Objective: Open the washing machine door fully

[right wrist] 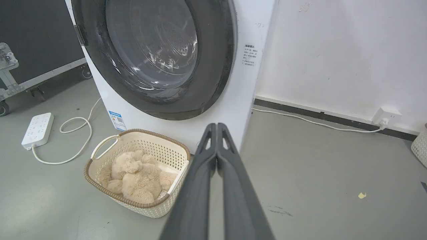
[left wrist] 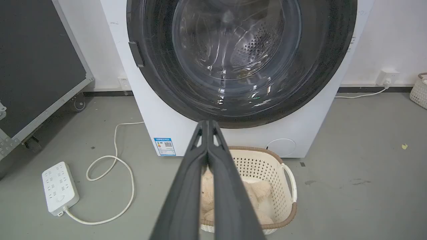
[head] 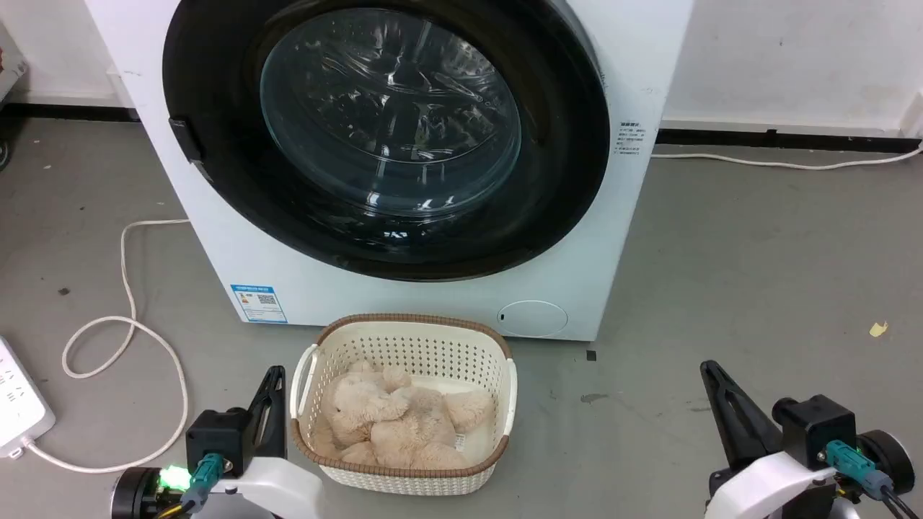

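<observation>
The washing machine (head: 634,65) is a big white front-loading box straight ahead. Its door (head: 562,144), a glossy black disc with a bulging glass bowl, lies flat against the machine's front, with a small black handle tab (head: 186,139) on its left rim. The door (left wrist: 156,80) also fills the top of the left wrist view, and the right wrist view catches the door (right wrist: 217,60) at an angle. My left gripper (head: 274,375) hovers low at the lower left, shut and empty. My right gripper (head: 708,369) hovers at the lower right, also shut and empty. Both are well short of the door.
A cream basket (head: 505,375) holding a beige plush toy (head: 389,418) stands on the floor just before the machine, between my grippers. A white power strip (head: 18,411) and looped cable (head: 130,331) lie at the left. A wheeled black case (left wrist: 33,66) stands further left.
</observation>
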You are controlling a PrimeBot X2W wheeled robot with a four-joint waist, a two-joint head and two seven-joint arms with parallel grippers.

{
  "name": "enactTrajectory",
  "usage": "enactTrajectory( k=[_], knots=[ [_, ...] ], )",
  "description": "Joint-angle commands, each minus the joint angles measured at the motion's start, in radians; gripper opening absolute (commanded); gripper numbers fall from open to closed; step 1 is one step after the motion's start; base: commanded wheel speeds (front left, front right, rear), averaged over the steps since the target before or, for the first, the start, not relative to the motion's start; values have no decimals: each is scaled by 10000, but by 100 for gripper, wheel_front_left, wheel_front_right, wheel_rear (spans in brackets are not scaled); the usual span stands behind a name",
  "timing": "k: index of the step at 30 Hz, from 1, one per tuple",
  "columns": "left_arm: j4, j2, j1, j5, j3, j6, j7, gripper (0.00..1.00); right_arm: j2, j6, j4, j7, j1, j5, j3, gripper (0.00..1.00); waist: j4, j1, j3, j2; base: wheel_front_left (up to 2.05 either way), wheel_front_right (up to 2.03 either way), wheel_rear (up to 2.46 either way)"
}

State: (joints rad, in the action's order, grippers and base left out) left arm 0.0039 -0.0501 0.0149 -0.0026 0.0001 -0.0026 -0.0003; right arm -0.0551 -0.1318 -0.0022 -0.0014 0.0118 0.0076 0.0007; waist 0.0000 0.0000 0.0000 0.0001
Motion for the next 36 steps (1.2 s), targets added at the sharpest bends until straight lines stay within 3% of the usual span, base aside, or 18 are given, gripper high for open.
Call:
enactTrajectory(
  k=[1,36],
  knots=[
    [-39,-1,-149,26,-1,26,3,0,49,11,22,14,-118,-76,-7,0,0,0,0,-1,0,0,0],
    [-39,-1,-149,26,-1,26,3,0,49,11,22,14,-118,-76,-7,0,0,0,0,-1,0,0,0]
  ],
)
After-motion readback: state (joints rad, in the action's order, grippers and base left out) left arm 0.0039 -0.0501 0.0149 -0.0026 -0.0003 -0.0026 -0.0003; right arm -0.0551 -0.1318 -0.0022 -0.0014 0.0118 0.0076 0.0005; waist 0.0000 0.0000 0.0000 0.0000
